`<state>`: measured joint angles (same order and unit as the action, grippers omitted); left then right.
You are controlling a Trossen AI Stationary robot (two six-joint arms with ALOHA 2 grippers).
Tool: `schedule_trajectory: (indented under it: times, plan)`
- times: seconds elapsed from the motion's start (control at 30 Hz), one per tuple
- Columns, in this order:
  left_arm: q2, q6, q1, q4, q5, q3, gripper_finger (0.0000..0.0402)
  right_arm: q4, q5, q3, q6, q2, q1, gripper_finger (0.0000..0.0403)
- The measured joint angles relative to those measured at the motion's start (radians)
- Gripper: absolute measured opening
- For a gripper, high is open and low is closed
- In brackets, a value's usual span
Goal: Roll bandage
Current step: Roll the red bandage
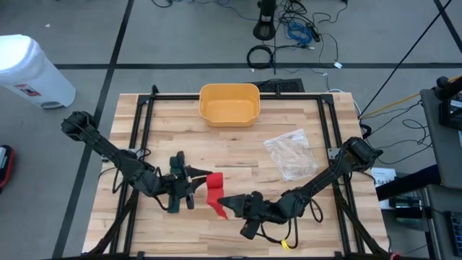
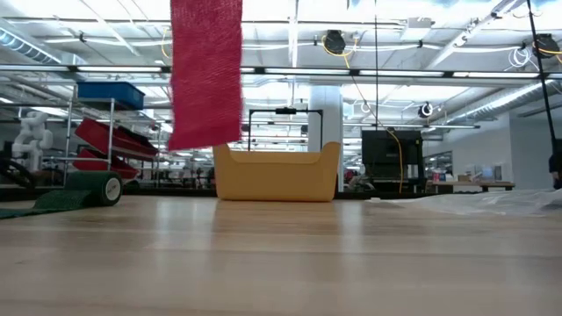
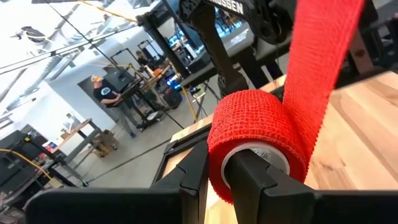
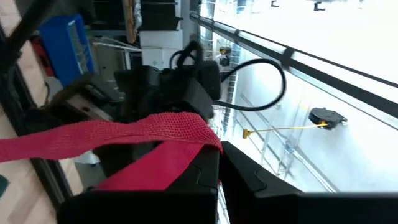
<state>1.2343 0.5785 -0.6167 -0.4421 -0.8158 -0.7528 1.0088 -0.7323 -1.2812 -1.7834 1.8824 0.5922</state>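
Note:
A red bandage shows in the high view as a roll point(image 1: 207, 176) with a loose strip point(image 1: 216, 196) running toward the table's near edge. My left gripper point(image 1: 189, 180) is shut on the roll point(image 3: 255, 134) above the table's middle. My right gripper point(image 1: 229, 203) is shut on the strip, just to the roll's near right. In the low view the strip point(image 2: 206, 70) hangs clear of the table; both grippers are above that picture's top. My left gripper holds the roll at its open end point(image 3: 233, 171), one finger point(image 3: 252, 171) in the hollow core and the other point(image 3: 193, 168) outside the wound layers. The fingers come level from the table's left. The roll is lifted clear, and the strip leaves it upward. My right gripper pinches the strip short of its free end between its two fingers, coming level from the table's right. The strip is folded at the fingers, one length running toward my left gripper and the other hanging loose, lifted clear of the table.
A yellow bin point(image 1: 229, 103) stands at the table's far middle. A clear plastic bag point(image 1: 291, 154) lies on the right half. A white bin point(image 1: 32, 72) stands on the floor beyond the table's far left corner. Black frame rails point(image 1: 137, 123) run along the table's sides.

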Motion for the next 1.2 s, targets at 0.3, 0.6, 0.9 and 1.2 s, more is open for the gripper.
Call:
schedule_trajectory:
  times: [0.3, 0.6, 0.9, 1.2]
  plan:
    - [0.0, 0.0, 0.0, 0.014, 0.047, 0.0, 0.0057, 0.027, 0.007, 0.0, 0.011, -0.008, -0.019, 0.0]
    - [0.0, 0.0, 0.0, 0.038, 0.146, 0.0, 0.0056, 0.011, 0.007, -0.043, 0.1, -0.008, -0.045, 0.0]
    - [-0.002, -0.022, -0.001, 0.084, 0.171, -0.001, 0.0057, -0.091, -0.001, -0.166, 0.189, -0.008, -0.063, 0.0]
    - [-0.002, -0.023, -0.001, 0.086, 0.233, -0.001, 0.0057, -0.164, -0.005, -0.22, 0.28, -0.008, -0.118, 0.0]
